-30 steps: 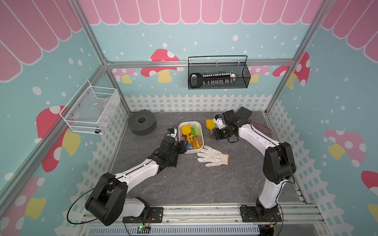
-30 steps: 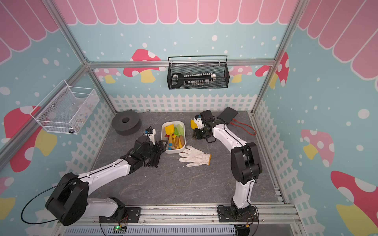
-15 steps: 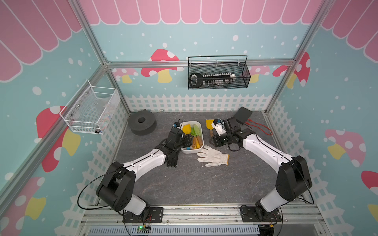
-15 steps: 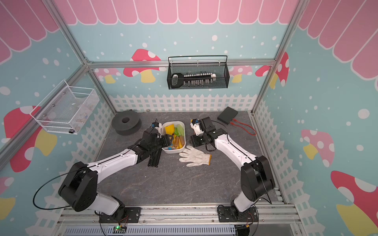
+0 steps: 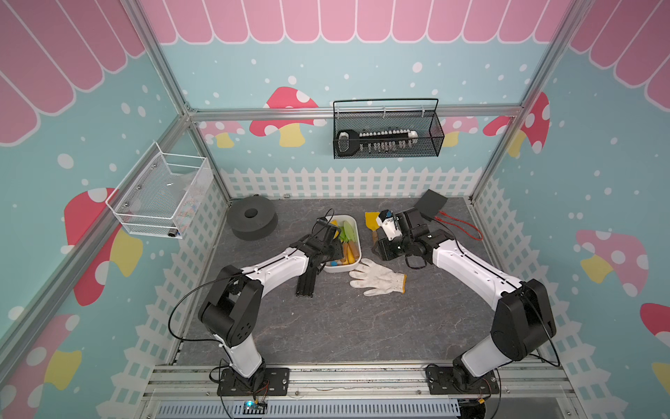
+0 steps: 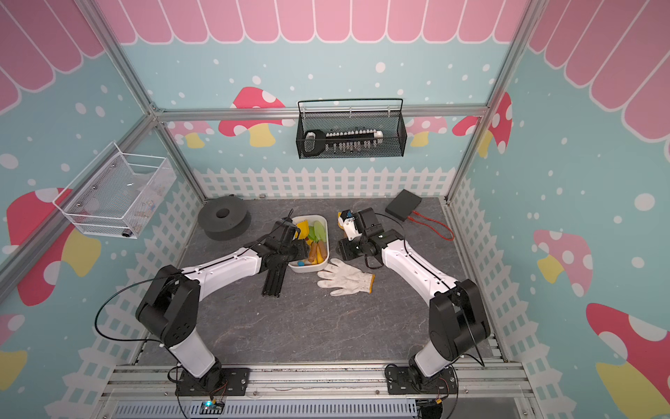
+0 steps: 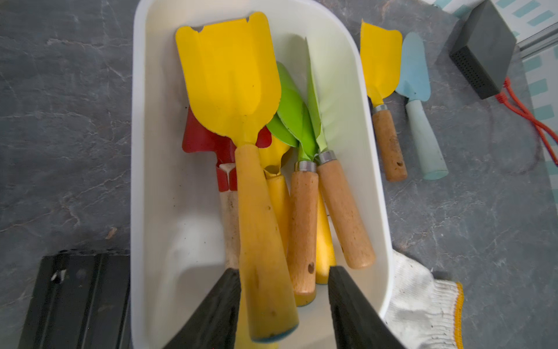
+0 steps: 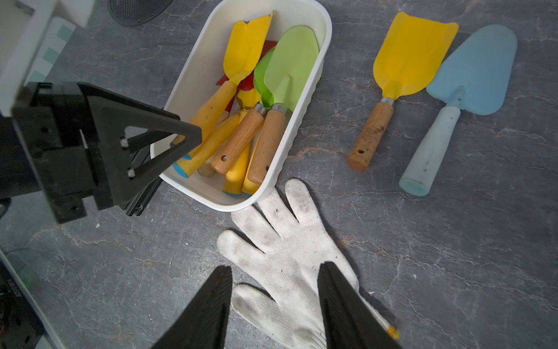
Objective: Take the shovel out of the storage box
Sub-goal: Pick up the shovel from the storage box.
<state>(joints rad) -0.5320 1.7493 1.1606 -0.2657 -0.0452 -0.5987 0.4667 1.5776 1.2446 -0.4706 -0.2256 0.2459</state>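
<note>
Grey marbled table; teal mushroom-print walls, white fence border at base. Mid-table, storage box holds yellow shovel, topmost. Observed left pincer apart, straddling its handle; right pincer apart, empty, over white glove.

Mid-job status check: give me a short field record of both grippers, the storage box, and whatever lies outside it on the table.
left gripper: open, jaws either side of the top yellow shovel handle, inside the storage box
right gripper: open, empty, over the white glove
storage box contents: several shovels, with yellow, red and green blades
outside the box: yellow wood-handled shovel and blue trowel, side by side on the table
grip status: not yet closed
</note>
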